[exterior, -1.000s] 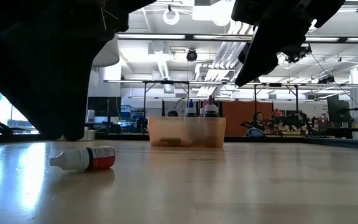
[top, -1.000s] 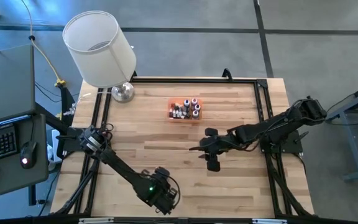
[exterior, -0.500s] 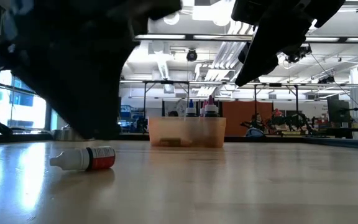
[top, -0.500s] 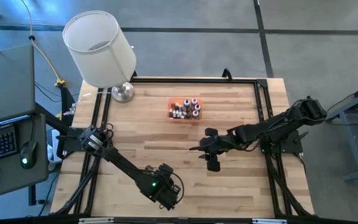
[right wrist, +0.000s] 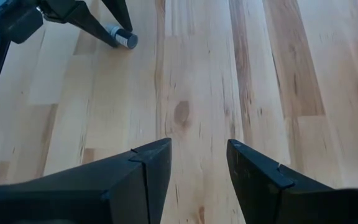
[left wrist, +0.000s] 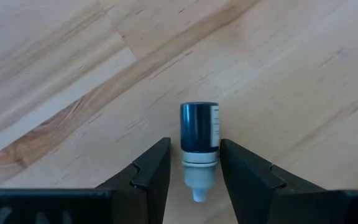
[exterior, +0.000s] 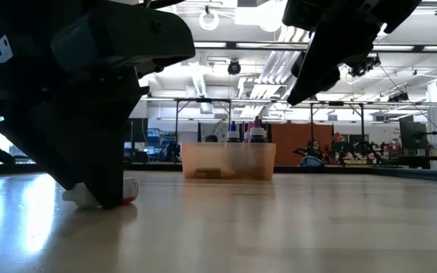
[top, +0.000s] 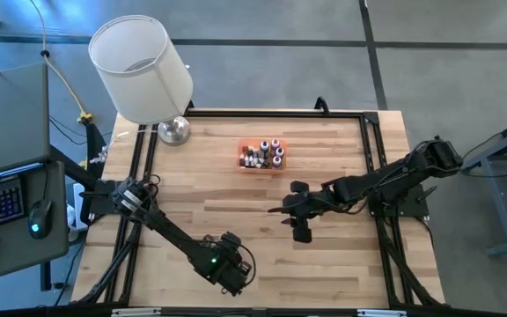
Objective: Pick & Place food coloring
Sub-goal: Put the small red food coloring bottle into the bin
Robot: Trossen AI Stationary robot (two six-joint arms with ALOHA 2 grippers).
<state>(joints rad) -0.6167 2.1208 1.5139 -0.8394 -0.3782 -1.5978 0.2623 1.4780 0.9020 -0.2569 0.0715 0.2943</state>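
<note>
I had brought the left pincer [left wrist: 191, 171] down since a second earlier: its 2 fingers [left wrist: 151, 171] now stood open on either side of a bottle [left wrist: 199, 134] lying flat on the counter [top: 341, 264] near its front edge, cap pointing back toward the wrist. In the low view the arm now hid most of that bottle, which had been in plain sight before. The right pincer [right wrist: 197, 165] had not moved, hanging open over mid-counter. The other bottles [top: 262, 154] sat in the tray [top: 260, 165] toward the back.
</note>
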